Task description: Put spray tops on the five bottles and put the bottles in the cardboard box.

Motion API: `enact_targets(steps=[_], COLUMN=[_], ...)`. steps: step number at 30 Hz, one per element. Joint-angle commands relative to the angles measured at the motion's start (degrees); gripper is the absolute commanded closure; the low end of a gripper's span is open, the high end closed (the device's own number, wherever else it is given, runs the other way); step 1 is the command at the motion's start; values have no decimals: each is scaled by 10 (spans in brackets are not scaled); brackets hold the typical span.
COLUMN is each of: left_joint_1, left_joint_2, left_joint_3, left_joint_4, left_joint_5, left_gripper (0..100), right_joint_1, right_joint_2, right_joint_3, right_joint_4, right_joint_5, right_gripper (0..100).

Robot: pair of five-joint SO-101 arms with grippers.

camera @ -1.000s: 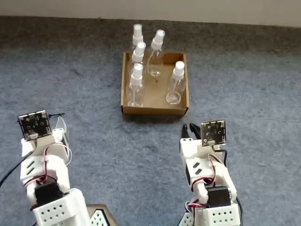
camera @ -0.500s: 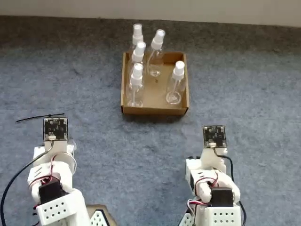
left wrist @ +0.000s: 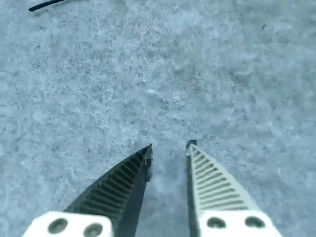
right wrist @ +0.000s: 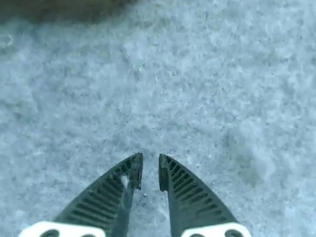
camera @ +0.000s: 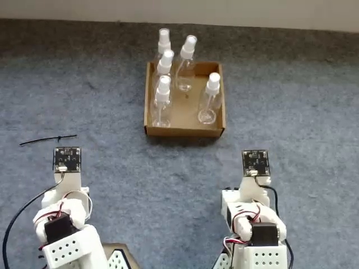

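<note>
Job seemingly done, 5 capped bottles in the cardboard box, left hand and right hand hang well clear of it, far apart.

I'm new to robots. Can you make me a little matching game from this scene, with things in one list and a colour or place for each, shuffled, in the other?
1. cardboard box
2. thin black strip
3. left gripper
4. right gripper

A. both fingers black
B. holds the spray-topped bottles
C. one side black, the other white
D. lies flat on the carpet

Pairs: 1-B, 2-D, 3-C, 4-A
</note>
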Motion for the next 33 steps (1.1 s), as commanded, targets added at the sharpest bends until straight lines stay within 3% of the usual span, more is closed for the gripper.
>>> enact_targets(steps=[1,7,33], left_joint_1=[-31,-34,-34], left_joint_2=[-8,-8,-8], left_joint_3=[14,14,14], left_joint_4=[2,4,4], left_joint_5=[-4,-4,-4], left_gripper=[921,850,849], right_joint_1=[6,6,6], right_joint_2=[-6,-6,-6], right_joint_3=[84,84,84], right_joint_4=[2,2,2], right_joint_5=[4,4,4], right_gripper=[968,968,968])
